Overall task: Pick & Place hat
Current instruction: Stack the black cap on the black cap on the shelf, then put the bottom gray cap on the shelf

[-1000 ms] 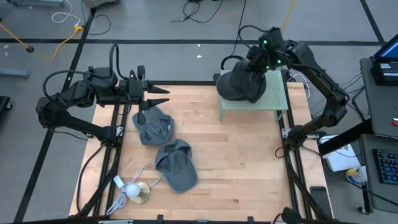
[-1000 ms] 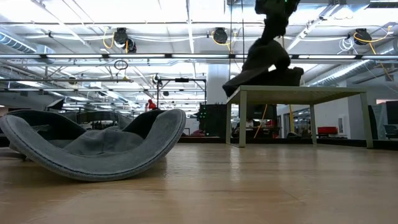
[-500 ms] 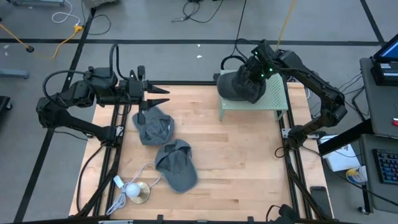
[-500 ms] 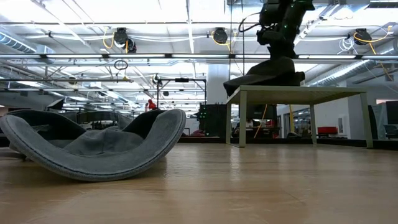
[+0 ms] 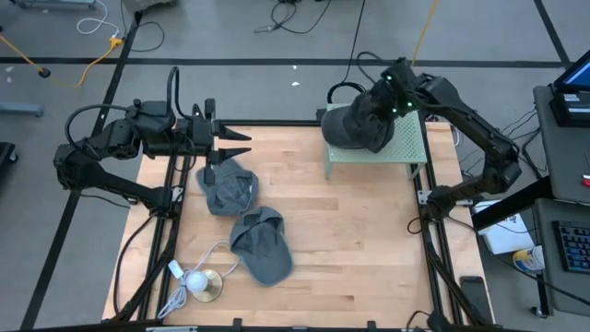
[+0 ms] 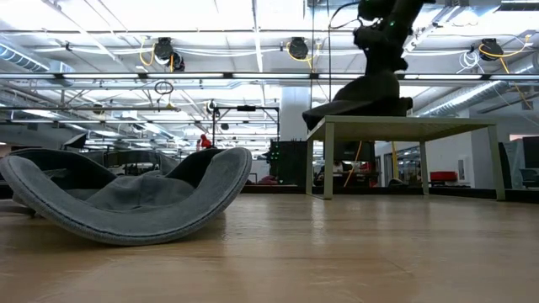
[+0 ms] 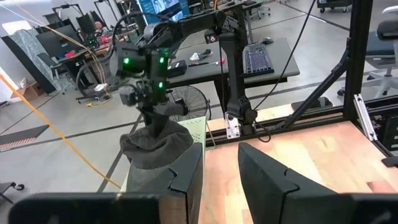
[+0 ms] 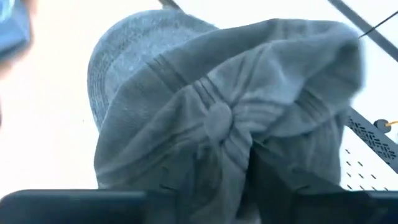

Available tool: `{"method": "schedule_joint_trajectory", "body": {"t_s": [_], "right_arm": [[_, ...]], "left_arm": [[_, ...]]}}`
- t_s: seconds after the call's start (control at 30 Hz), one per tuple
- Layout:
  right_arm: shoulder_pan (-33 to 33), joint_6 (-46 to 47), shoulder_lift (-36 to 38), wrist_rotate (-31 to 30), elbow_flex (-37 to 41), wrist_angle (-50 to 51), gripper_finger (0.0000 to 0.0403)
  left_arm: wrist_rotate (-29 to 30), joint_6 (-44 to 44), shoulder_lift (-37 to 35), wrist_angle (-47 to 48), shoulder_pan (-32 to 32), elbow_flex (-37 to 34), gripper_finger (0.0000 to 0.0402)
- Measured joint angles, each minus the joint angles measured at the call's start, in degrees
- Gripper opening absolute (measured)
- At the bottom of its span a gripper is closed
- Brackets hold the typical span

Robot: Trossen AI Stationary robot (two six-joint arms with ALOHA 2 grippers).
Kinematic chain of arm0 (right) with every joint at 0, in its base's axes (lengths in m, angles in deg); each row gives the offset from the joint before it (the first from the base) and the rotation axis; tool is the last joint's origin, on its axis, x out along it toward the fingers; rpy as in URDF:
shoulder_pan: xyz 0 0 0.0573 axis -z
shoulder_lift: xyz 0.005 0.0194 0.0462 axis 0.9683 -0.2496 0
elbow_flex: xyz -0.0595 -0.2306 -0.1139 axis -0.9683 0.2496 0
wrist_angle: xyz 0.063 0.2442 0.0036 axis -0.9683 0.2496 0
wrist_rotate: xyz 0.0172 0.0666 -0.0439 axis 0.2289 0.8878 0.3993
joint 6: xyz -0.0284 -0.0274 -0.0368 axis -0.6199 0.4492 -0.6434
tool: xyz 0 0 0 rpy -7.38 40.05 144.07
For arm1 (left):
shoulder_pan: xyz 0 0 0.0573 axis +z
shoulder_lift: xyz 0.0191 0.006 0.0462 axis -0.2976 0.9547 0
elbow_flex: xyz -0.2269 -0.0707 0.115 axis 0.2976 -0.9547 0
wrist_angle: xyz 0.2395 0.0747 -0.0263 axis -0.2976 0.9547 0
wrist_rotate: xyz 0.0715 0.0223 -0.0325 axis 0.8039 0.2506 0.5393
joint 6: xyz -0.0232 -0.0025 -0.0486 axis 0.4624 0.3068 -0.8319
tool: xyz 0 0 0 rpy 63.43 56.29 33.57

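A dark grey hat point(image 5: 355, 127) lies on the pale green perforated stand point(image 5: 408, 148) at the table's far right; it also shows in the low view point(image 6: 362, 99) and the left wrist view point(image 7: 158, 149). My right gripper point(image 5: 380, 112) stands over the hat's crown, opening to let it go. Two more grey hats lie on the wooden table, one at the far left point(image 5: 229, 187) and one nearer the front point(image 5: 263, 244). My left gripper point(image 5: 238, 143) waits open and empty at the table's far left edge. My right gripper is letting go of a gathered fold of the hat's crown point(image 8: 245, 152), beside the top button point(image 8: 217, 119), between its two fingers. It comes from above, pointing down. The hat rests on the stand's top, its brim point(image 6: 324, 114) jutting past the stand's left edge, its crown pulled into folds toward the fingers.
A white and gold round object with a cable point(image 5: 198, 284) lies at the table's front left. The stand point(image 6: 404, 126) stands on legs above the table. Dark frame rails run along the table's left and right sides.
My right gripper has gone down toward the stand with the hat. The hat, which hung tall below the fingers with its lower part on the stand, now lies lower and flatter on the stand's top.
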Motion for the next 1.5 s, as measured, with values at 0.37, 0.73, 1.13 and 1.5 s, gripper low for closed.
{"method": "schedule_joint_trajectory", "body": {"t_s": [0.37, 0.73, 1.13, 1.5], "right_arm": [[0.48, 5.11, 6.22, -10.23, 0.00, -3.73, 0.0231], [0.37, 7.68, 5.34, -7.54, 0.30, -10.32, 0.0202], [3.78, 11.21, 5.55, -14.66, 6.21, -4.63, 0.0153], [3.85, 8.91, 10.94, -21.21, 6.21, -9.48, 0.0134]], "left_arm": [[0.01, 0.02, 0.00, -0.02, 0.00, 0.00, 0.0108], [0.01, -0.94, 0.00, -0.04, 0.00, 0.00, 0.0108], [0.00, -1.79, 0.00, -0.07, 0.00, 0.00, 0.0108], [0.00, -1.86, 0.00, -0.07, 0.00, 0.00, 0.0108]]}}
